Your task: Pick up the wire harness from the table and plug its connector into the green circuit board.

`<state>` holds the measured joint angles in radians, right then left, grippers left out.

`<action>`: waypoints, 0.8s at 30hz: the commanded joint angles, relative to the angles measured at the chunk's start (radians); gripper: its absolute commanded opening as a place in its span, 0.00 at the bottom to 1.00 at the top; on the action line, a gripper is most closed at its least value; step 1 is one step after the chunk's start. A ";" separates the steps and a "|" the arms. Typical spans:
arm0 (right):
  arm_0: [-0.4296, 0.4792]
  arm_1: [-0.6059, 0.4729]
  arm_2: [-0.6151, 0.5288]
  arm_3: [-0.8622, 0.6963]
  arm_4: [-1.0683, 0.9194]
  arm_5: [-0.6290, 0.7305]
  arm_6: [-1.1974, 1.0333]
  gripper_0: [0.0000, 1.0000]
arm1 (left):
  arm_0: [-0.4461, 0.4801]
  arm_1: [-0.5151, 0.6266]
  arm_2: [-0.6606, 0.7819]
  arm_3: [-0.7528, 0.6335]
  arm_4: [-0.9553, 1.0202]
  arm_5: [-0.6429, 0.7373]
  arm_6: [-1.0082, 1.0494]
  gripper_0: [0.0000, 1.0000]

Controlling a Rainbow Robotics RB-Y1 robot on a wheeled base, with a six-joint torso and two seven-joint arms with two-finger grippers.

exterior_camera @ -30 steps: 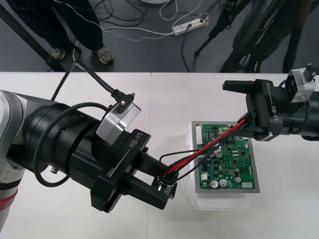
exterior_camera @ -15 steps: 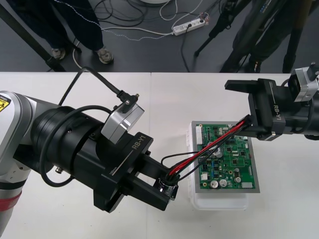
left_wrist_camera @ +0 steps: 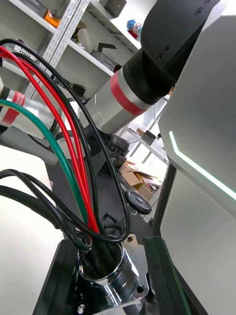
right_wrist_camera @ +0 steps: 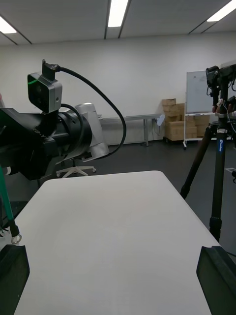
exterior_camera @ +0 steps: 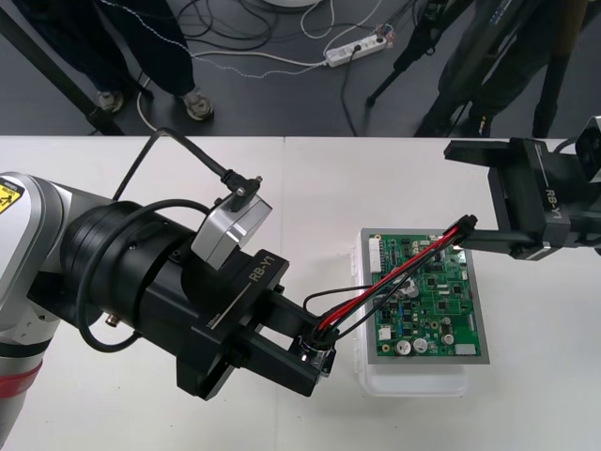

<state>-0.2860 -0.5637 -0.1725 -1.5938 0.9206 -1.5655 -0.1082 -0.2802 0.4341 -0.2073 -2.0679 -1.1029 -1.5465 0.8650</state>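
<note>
Metal socket (exterior_camera: 315,350) half-hidden, pinched in left fingers (exterior_camera: 282,365) | right fingers (exterior_camera: 474,150) spread | plug (exterior_camera: 467,224) seating unclear

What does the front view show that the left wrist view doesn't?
The front view adds the green circuit board on its white base, the black plug by the board's far right corner, and the open right gripper beside it. The left wrist view adds the harness's green wire. Both show the left gripper shut on the metal socket, with red and black wires running from it.
</note>
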 commanded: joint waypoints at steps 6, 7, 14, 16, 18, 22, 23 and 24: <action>0.007 -0.070 -0.005 0.032 -0.054 -0.005 -0.050 1.00 | -0.030 -0.023 -0.020 -0.009 0.031 -0.024 0.051 0.00; 0.007 -0.074 -0.010 0.032 -0.054 -0.005 -0.051 1.00 | -0.030 -0.023 -0.020 -0.009 0.032 -0.024 0.051 0.00; 0.007 -0.111 -0.015 0.032 -0.077 -0.005 -0.061 1.00 | -0.030 -0.025 -0.020 -0.009 0.034 -0.024 0.052 0.00; 0.007 -0.120 -0.015 0.032 -0.077 -0.005 -0.062 1.00 | -0.030 -0.026 -0.020 -0.009 0.034 -0.024 0.052 0.00; 0.007 -0.128 -0.015 0.032 -0.078 -0.005 -0.062 1.00 | -0.030 -0.026 -0.020 -0.009 0.035 -0.024 0.052 0.00; 0.007 -0.143 -0.013 0.032 -0.101 -0.005 -0.073 1.00 | -0.030 -0.026 -0.020 -0.009 0.037 -0.024 0.054 0.00; 0.007 -0.145 -0.012 0.032 -0.114 -0.005 -0.079 1.00 | -0.030 -0.026 -0.020 -0.009 0.040 -0.024 0.054 0.00; 0.007 -0.147 -0.010 0.032 -0.118 -0.005 -0.082 1.00 | -0.030 -0.026 -0.020 -0.009 0.040 -0.024 0.054 0.00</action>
<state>-0.2852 -0.6632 -0.1725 -1.5551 0.8358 -1.5655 -0.1269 -0.2802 0.4328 -0.2073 -2.0677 -1.0856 -1.5465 0.8663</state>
